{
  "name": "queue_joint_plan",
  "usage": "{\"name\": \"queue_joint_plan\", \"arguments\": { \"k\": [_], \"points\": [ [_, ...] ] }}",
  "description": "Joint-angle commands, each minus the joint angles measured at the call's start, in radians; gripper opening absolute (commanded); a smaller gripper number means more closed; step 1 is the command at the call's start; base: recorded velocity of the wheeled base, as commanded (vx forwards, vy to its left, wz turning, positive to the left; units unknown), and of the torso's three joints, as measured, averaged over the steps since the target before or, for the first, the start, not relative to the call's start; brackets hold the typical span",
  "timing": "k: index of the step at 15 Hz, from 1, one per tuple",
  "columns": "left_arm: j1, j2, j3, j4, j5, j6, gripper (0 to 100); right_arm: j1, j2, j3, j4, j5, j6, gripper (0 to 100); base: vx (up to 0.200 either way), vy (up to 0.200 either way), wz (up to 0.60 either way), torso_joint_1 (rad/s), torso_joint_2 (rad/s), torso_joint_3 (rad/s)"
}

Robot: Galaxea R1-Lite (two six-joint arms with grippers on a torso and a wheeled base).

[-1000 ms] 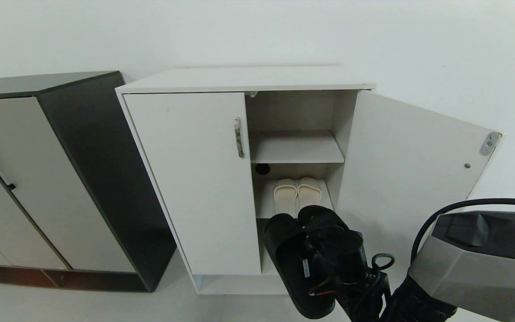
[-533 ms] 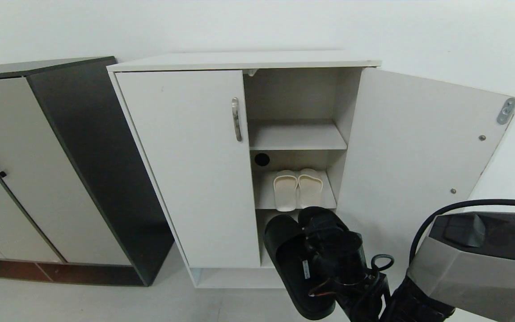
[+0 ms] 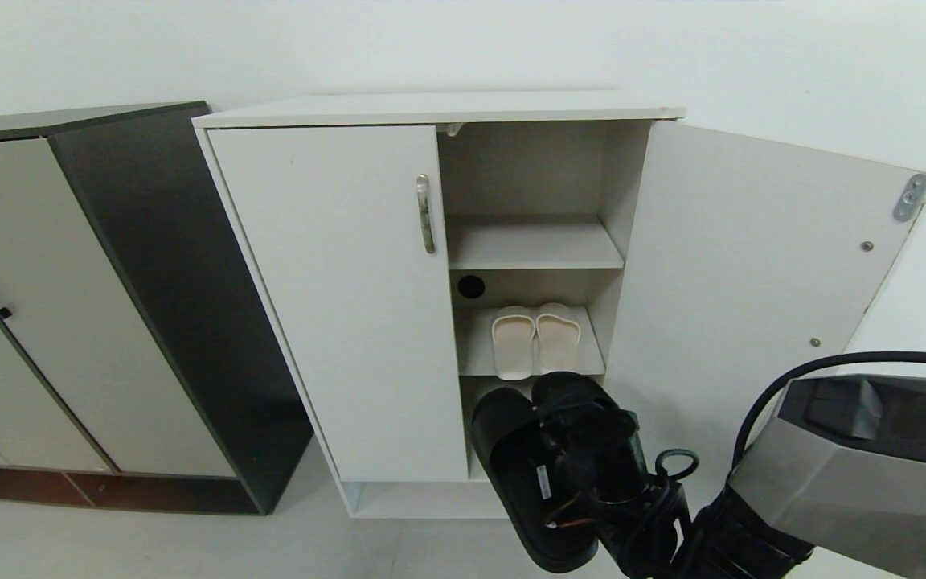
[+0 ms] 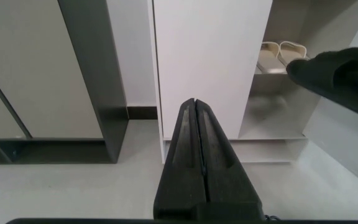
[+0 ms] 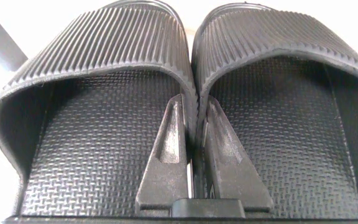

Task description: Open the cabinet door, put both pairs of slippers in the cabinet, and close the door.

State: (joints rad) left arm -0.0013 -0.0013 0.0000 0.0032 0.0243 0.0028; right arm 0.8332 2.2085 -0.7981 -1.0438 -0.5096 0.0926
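Right pincer: the right gripper (image 5: 194, 158) is closed almost fully. One black finger (image 5: 166, 155) sits inside each shoe of the pair of black ribbed rubber slippers (image 5: 104, 81), and the two touching inner side walls are pinched between the fingers.
Black pair, position: the head view shows the pair carried side by side with toes toward the cabinet, in front of the lower part of the open right-hand bay. It cannot be told whether the toes have passed the cabinet's front edge.
Left pincer: the left gripper (image 4: 195, 109) has its fingers pressed flat together with nothing between them. It points at the lower part of the closed door.
Second pair: the pair of cream moulded slippers (image 3: 535, 342) lies on the middle shelf (image 3: 471, 354), side by side and touching, heels outward. They sit above and behind the black pair.
Cabinet: the white two-door wooden cabinet (image 3: 431, 104) stands against the wall.
Right door: the white right-hand door (image 3: 744, 281) is swung wide open.
Left door: the white left-hand door (image 3: 334, 305) is closed and carries a vertical metal bar handle (image 3: 426, 214).
Upper shelf: the white upper shelf (image 3: 531, 245) is set above the cream pair.
Neighbour: a dark grey cabinet with pale doors (image 3: 165, 281) stands just beside the white cabinet on its left.
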Motion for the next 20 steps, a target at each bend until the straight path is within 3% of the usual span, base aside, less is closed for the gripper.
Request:
{"name": "queue_joint_plan", "arguments": {
  "k": [1, 2, 3, 5, 11, 16, 20],
  "points": [
    [0.001, 0.001, 0.0, 0.0, 0.0, 0.0, 0, 0.035, -0.188, -0.108, 0.344, -0.001, 0.127, 0, 0.0, 0.0, 0.0, 0.0, 0.0, 0.0],
    [0.0, 0.001, 0.0, 0.0, 0.0, 0.0, 0, 0.049, -0.227, -0.194, 0.508, -0.026, 0.202, 0, 0.0, 0.0, 0.0, 0.0, 0.0, 0.0],
    [0.001, 0.001, 0.0, 0.0, 0.0, 0.0, 0, 0.057, -0.233, -0.276, 0.601, -0.116, 0.236, 0, 0.0, 0.0, 0.0, 0.0, 0.0, 0.0],
    [0.0, 0.001, 0.0, 0.0, 0.0, 0.0, 0, 0.057, -0.208, -0.366, 0.602, -0.233, 0.231, 0, 0.0, 0.0, 0.0, 0.0, 0.0, 0.0],
    [0.001, 0.001, 0.0, 0.0, 0.0, 0.002, 0, 0.05, -0.214, -0.495, 0.61, -0.32, 0.113, 0, 0.0, 0.0, 0.0, 0.0, 0.0, 0.0],
    [0.0, 0.001, 0.0, 0.0, -0.001, 0.003, 0, 0.046, -0.211, -0.504, 0.619, -0.322, 0.099, 0, 0.0, 0.0, 0.0, 0.0, 0.0, 0.0],
    [0.001, 0.001, 0.0, 0.0, -0.001, 0.003, 0, 0.044, -0.199, -0.524, 0.617, -0.322, 0.093, 0, 0.2, 0.0, 0.0, -0.001, 0.0, 0.004]
  ]
}}
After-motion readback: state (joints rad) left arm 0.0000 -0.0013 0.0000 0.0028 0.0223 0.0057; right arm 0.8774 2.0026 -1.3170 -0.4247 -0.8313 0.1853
